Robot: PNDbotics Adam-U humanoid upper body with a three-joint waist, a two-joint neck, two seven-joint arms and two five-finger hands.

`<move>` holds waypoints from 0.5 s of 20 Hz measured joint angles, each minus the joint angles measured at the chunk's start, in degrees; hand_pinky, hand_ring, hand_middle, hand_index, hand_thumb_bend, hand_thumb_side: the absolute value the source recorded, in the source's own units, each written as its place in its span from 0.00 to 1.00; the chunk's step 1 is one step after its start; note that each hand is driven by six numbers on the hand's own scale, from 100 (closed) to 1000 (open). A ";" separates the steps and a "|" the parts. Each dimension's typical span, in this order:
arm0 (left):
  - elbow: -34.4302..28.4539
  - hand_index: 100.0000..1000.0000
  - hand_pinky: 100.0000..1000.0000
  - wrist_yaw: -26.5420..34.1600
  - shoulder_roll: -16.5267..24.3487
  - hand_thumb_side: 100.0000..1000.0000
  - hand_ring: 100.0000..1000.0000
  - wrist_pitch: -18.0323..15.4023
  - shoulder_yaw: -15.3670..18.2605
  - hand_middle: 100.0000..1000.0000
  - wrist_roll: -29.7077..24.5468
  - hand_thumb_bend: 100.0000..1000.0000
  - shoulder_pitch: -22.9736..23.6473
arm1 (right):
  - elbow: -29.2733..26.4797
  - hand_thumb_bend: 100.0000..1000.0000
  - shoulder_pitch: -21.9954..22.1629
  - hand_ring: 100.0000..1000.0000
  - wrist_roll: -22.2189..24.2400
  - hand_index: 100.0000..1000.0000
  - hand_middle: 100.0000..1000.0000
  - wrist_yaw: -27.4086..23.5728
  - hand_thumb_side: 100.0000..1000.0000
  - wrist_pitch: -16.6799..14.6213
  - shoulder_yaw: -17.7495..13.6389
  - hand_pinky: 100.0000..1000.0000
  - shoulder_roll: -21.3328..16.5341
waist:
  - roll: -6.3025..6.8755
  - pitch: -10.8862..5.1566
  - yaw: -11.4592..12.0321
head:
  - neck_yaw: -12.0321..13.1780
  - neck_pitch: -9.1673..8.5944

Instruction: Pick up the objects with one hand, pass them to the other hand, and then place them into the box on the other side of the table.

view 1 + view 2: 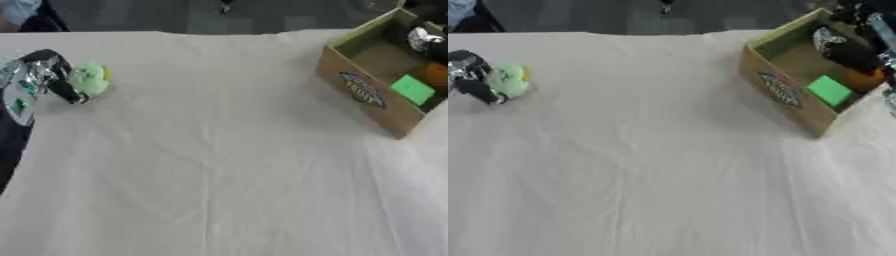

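A pale green soft object with a yellow spot sits on the white cloth at the far left. My left hand, black and silver, is curled round it, one dark finger wrapping its near side. At the far right stands an open wooden box with a printed label on its side. My right hand reaches into the box from the upper right corner, just above an orange object that lies inside. A flat green square also lies in the box.
The white cloth covers the whole table between the green object and the box. The table's far edge runs along the top, with dark floor behind it. A piece of blue cloth shows at the top left corner.
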 measured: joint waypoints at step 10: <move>-5.57 0.43 0.46 2.71 1.20 0.00 0.45 -2.45 -2.27 0.37 0.76 0.23 0.22 | 0.02 0.00 0.59 0.96 -0.08 0.97 0.80 0.00 0.48 0.01 -0.02 1.00 -0.01 | 0.04 -0.02 0.48 | -0.61 0.00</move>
